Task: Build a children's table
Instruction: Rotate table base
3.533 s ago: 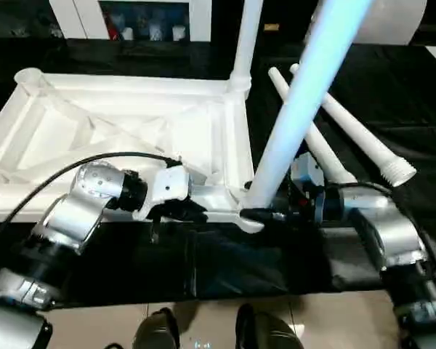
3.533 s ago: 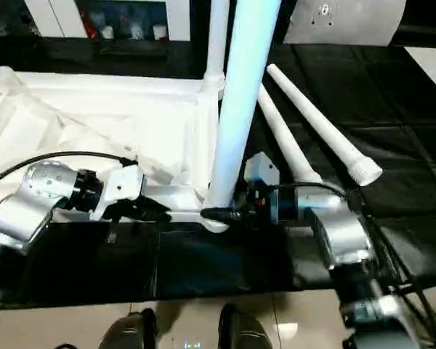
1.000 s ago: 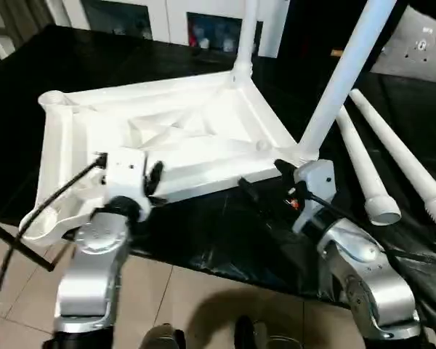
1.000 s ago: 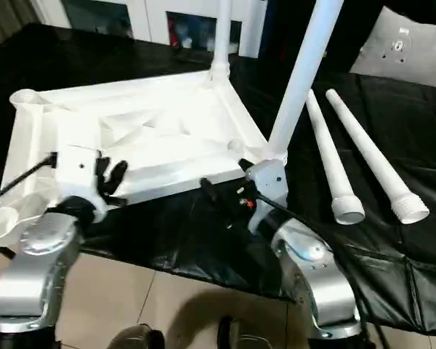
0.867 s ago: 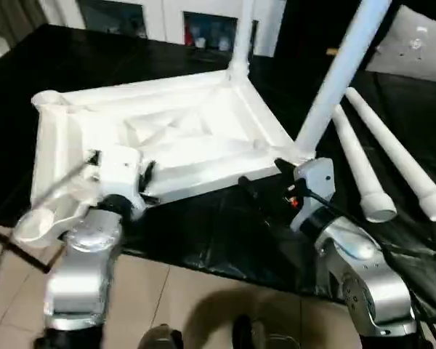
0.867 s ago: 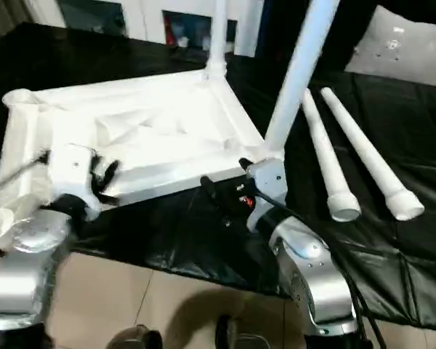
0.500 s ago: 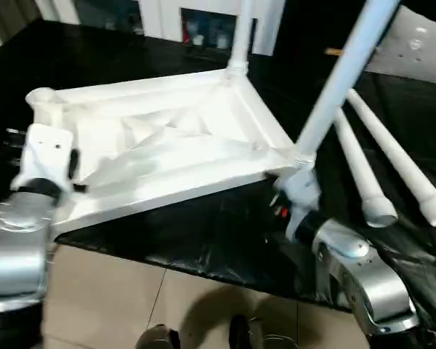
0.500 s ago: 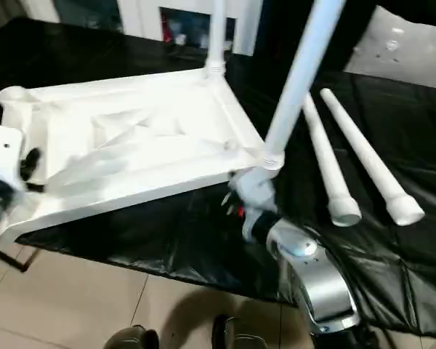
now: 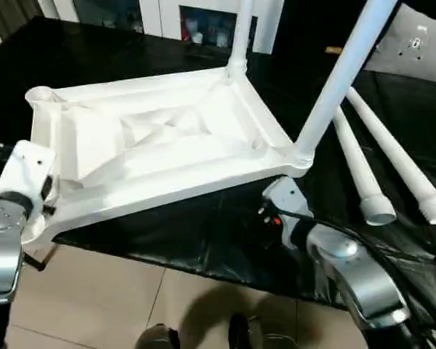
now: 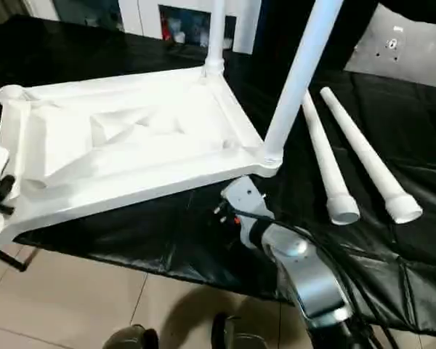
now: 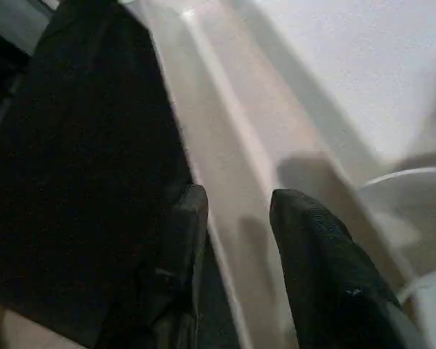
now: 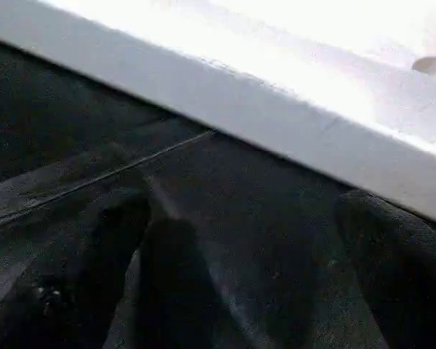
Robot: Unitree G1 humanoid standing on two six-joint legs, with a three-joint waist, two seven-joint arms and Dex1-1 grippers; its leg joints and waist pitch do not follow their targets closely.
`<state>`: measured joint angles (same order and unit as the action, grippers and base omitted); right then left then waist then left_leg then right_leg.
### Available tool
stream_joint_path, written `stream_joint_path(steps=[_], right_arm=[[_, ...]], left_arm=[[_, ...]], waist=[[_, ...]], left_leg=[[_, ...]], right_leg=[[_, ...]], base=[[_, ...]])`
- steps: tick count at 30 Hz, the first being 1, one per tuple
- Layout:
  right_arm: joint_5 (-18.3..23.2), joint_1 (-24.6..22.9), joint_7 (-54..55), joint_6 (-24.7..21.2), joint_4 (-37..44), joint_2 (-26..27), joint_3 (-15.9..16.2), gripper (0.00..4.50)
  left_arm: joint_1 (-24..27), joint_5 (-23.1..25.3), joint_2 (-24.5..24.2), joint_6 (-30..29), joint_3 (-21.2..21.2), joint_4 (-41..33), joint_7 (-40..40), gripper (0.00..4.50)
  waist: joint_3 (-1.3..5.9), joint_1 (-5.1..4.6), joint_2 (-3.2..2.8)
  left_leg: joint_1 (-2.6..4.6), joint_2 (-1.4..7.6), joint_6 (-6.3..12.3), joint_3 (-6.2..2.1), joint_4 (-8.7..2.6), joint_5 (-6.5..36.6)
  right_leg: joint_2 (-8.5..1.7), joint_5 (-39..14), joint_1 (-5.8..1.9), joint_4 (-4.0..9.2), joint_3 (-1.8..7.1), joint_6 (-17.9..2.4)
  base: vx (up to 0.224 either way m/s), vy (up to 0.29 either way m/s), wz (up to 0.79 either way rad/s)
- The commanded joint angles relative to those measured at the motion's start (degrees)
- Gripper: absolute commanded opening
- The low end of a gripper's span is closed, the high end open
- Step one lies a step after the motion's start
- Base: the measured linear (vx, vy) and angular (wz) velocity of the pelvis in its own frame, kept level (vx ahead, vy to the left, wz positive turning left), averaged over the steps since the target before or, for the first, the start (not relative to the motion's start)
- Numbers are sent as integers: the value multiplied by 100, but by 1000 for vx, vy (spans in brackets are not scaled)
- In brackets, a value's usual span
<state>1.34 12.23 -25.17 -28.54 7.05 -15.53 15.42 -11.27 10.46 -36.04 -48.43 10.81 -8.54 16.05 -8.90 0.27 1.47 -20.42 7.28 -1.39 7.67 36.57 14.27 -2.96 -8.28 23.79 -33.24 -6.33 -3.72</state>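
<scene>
Two of the four white legs stand fitted in the upturned children's table (image 9: 160,138), one at the far corner (image 9: 240,36) and one at the near right corner (image 9: 341,73), both cut off by the upper edge of the head views; the other two legs (image 9: 360,163) (image 9: 396,163) lie loose side by side on the black-covered worktable (image 9: 203,233), well apart from the tabletop on its right. Ribbing on the underside faces up, and the near left corner of the tabletop juts past the worktable's front edge over tiled floor (image 9: 116,291), where open room lies beneath it. At the far left the left gripper (image 11: 236,211) sits by that overhanging corner, its silver forearm (image 9: 0,247) partly out of view; the wrist view shows its two black fingers (image 11: 312,240) modestly parted with the white rim running between them, though whether they touch or hold it cannot be told. Beside it a round corner socket (image 11: 414,196) is half cut off. Below the near right corner the right gripper (image 12: 240,240) reaches toward the table's front rim (image 12: 225,102), jaws spread wide and holding nothing, black cloth showing between the fingers (image 12: 392,247). Dark wrinkled cloth to the right of the loose legs offers free space.
</scene>
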Motion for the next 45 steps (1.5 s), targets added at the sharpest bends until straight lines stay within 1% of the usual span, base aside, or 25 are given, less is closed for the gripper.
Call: stream_joint_path(steps=[1, 4, 6, 10, 11, 13, 15, 16, 17, 19, 22, 23, 25, 29, 30, 32, 33, 34, 35, 38, 39, 41, 42, 43, 45], right_arm=[[-82, 122, 76, 48, -207, 51, 30, 450], [-148, 296, 157, 170, -536, 155, 54, 450], [-181, 461, 255, 236, -878, 276, 11, 450], [-336, 745, 341, 379, -1533, 305, 63, 450], [-348, 792, 359, 410, -1635, 313, 59, 450], [-326, 883, 403, 439, -1835, 357, 13, 450], [-329, 970, 433, 528, -2039, 410, -35, 450], [-336, 1023, 444, 584, -2150, 427, -55, 450], [-344, 1074, 466, 652, -2244, 438, -76, 450], [-350, 1193, 527, 774, -2431, 463, -135, 450], [-370, 1321, 602, 895, -2595, 461, -180, 450], [-350, 1418, 612, 943, -2684, 457, -232, 450], [-352, 1450, 603, 981, -2729, 455, -251, 450], [-377, 1561, 605, 1136, -2911, 437, -307, 450], [-394, 1611, 629, 1197, -3002, 426, -331, 450], [-427, 1643, 663, 1245, -3059, 403, -347, 450], [-458, 1659, 682, 1264, -3082, 378, -374, 450], [-466, 1660, 700, 1257, -3079, 368, -387, 450], [-500, 1665, 764, 1238, -3070, 339, -434, 450], [-583, 1649, 918, 1147, -2997, 263, -542, 450], [-605, 1633, 1001, 1101, -2940, 229, -620, 450], [-607, 1570, 1148, 975, -2714, 142, -806, 450], [-602, 1551, 1169, 943, -2652, 123, -840, 450], [-595, 1533, 1185, 915, -2595, 107, -869, 450], [-442, 1331, 1156, 873, -1988, 10, -1118, 450]], left_arm=[[-21, 2, -103, 6, -65, 73, 132, 161], [4, -120, -255, -15, -237, 165, 465, 161], [121, -302, -537, -93, -522, 148, 1036, 161], [284, -651, -961, -98, -870, -130, 1946, 161], [302, -722, -1012, -4, -924, -201, 2107, 161], [355, -884, -1111, 178, -1039, -393, 2444, 161], [435, -1056, -1242, 292, -1187, -615, 2824, 161], [455, -1137, -1312, 302, -1277, -714, 2991, 161], [481, -1210, -1371, 483, -1374, -812, 3183, 161], [492, -1453, -1400, 656, -1486, -1004, 3543, 161], [475, -1662, -1397, 845, -1632, -1209, 3914, 161], [421, -1889, -1332, 967, -1811, -1427, 4255, 161], [391, -1997, -1290, 974, -1894, -1511, 4372, 161], [128, -2171, -927, 1044, -2315, -1561, 4518, 161], [-80, -2062, -613, 1166, -2559, -1336, 4450, 161], [-340, -1794, -294, 1369, -2761, -929, 4239, 161], [-624, -1539, 19, 1662, -2870, -444, 3982, 161], [-706, -1460, 95, 1745, -2890, -314, 3888, 161], [-987, -1204, 346, 2026, -2955, 123, 3566, 161], [-1374, -1032, 652, 2236, -2990, 642, 3192, 161], [-1521, -992, 748, 2365, -3016, 831, 3095, 161], [-1691, -1012, 911, 2482, -3026, 1033, 3039, 161], [-1702, -1024, 937, 2502, -3024, 1047, 3058, 161], [-1707, -1032, 959, 2523, -3023, 1059, 3083, 161], [-1529, -1303, 1006, 2352, -2799, 759, 3174, 161]], waist=[[396, 10, -146], [407, 16, -150], [420, 28, -157], [388, 21, -158], [382, 16, -141], [339, 6, -149], [305, 9, -153], [302, 4, -131], [296, 0, -143], [293, -2, -151], [303, -14, -144], [307, -17, -138], [329, -19, -111], [370, -20, -111], [375, -34, -70], [398, -24, -55], [402, -21, -48], [404, -11, -50], [414, -16, -31], [438, -39, -2], [478, -29, -3], [500, -23, 8], [509, -10, -64], [518, -12, -18], [544, 4, -80]], left_leg=[[6, 572, 515, -255, -512, 378], [7, 576, 501, -247, -511, 245], [9, 579, 510, -246, -512, 131], [22, 590, 401, -227, -530, 259], [19, 596, 362, -220, -544, 322], [28, 601, 279, -220, -568, 571], [64, 613, 153, -228, -595, 976], [77, 617, 128, -225, -600, 1072], [75, 621, 67, -235, -611, 1189], [85, 615, 30, -224, -618, 1277], [68, 614, -13, -210, -624, 1246], [58, 609, -17, -205, -624, 1214], [65, 616, -14, -190, -619, 1134], [46, 603, 25, -142, -587, 734], [22, 588, 88, -126, -584, 598], [34, 556, 146, -93, -550, 459], [20, 546, 201, -84, -541, 398], [34, 545, 212, -81, -536, 417], [3, 545, 240, -91, -541, 412], [-12, 529, 292, -88, -530, 403], [-40, 518, 335, -92, -509, 167], [-42, 514, 403, -76, -488, 3], [-45, 510, 421, -79, -478, -53], [-46, 519, 482, -67, -478, -143], [-48, 540, 594, -65, -463, -311]], right_leg=[[-687, -1664, -338, 351, 472, -1094], [-694, -1433, -339, 315, 482, -1190], [-700, -1234, -339, 272, 488, -1289], [-722, -1279, -342, 274, 499, -1363], [-722, -1361, -351, 284, 503, -1357], [-726, -1662, -341, 320, 508, -1300], [-740, -2175, -327, 361, 513, -1192], [-743, -2297, -317, 381, 514, -1155], [-750, -2410, -322, 376, 521, -1122], [-748, -2478, -300, 395, 531, -1080], [-745, -2399, -316, 380, 536, -1086], [-750, -2405, -322, 373, 539, -1082], [-759, -2420, -333, 371, 551, -1085], [-738, -1938, -340, 308, 565, -1215], [-742, -1922, -360, 315, 574, -1212], [-723, -2020, -360, 343, 570, -1158], [-709, -2062, -361, 360, 561, -1111], [-706, -2118, -355, 371, 553, -1079], [-700, -2128, -374, 366, 541, -1027], [-695, -2235, -390, 383, 526, -906], [-696, -1989, -414, 347, 527, -925], [-682, -1692, -402, 300, 535, -997], [-684, -1601, -408, 286, 530, -1037], [-671, -1430, -406, 281, 527, -1062], [-675, -1068, -415, 229, 522, -1170]], base=[[0, 0, 0], [0, 0, 0], [0, 0, 0], [0, 0, 0], [0, 0, 0], [0, 0, 0], [0, 0, 0], [0, 0, 0], [0, 0, 0], [0, 0, 0], [0, 0, 0], [0, 0, 0], [0, 0, 0], [0, 0, 0], [0, 0, 0], [0, 0, 0], [0, 0, 0], [0, 0, 0], [0, 0, 0], [0, 0, 0], [0, 0, 0], [0, 0, 0], [0, 0, 0], [0, 0, 0], [0, 0, 0]])
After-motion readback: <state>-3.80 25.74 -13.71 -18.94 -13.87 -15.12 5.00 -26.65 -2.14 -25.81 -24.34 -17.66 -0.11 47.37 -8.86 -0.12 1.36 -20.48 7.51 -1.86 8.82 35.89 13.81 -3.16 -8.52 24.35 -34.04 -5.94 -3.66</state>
